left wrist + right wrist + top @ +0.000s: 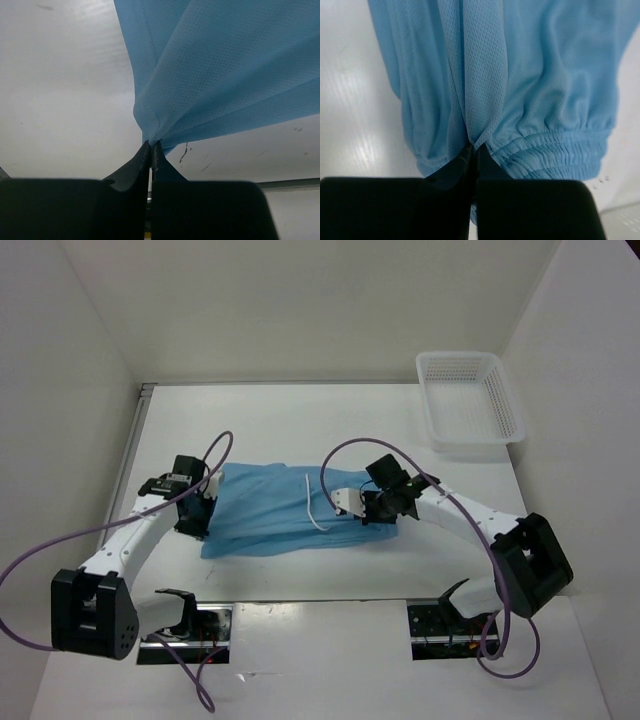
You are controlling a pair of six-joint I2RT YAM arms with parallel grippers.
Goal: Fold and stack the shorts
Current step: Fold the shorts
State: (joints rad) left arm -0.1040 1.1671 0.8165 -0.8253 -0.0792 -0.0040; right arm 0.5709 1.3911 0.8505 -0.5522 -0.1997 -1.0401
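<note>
The left hand (151, 146) is clenched tight on a pinch of the shorts (225, 75), its two dark fingers pressed flat together with the blue mesh fabric fanning up and away from the tips in taut folds. The right hand (473, 148) is likewise clamped on the cloth, gripping a gathered fold just beside the elastic waistband (555, 150), whose ruffled edge runs off to one side of the fingers. From above, the shorts lie spread across the middle of the white worktop (300, 420), stretched between the two hands, with the left hand at the garment's left edge and the right hand at its right edge. A thin white drawstring (312, 505) curls on top of the fabric, nearer the right hand. A white lattice basket (470, 400) sits at the far right corner, well apart from the shorts.
</note>
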